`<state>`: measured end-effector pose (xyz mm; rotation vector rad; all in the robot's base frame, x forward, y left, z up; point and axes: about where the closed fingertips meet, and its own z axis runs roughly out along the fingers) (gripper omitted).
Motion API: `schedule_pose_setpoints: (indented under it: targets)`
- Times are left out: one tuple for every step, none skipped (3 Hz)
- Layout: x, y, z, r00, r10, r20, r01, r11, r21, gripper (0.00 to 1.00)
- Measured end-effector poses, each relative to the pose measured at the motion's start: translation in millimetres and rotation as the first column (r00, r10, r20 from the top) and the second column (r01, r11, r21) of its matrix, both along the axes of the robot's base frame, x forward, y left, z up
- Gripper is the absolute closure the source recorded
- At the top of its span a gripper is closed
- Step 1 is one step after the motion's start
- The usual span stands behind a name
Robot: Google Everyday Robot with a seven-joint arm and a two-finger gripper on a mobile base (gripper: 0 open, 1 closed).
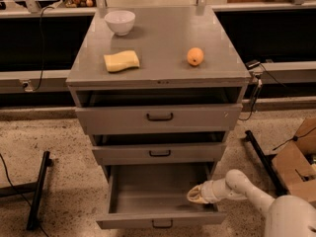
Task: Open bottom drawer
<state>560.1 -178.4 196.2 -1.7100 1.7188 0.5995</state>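
The bottom drawer (pixel 123 221), lowest in the cabinet (pixel 158 48) and well pulled out, looks like stiff, light-sliding sheet metal, best pulled by its handle (pixel 162 224); the gripper (pixel 196 195) sits inside its right front corner, and it is closed.
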Motion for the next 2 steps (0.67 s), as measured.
schedule_pose_setpoints:
  targets:
    - [-5.1,2.6,-26.2,0.9969,0.031,-0.072,-0.034,0.999,-0.042,1.00]
    - [-5.7,10.3,-28.2,0.9934,0.048,-0.104,-0.045,0.999,0.029,1.00]
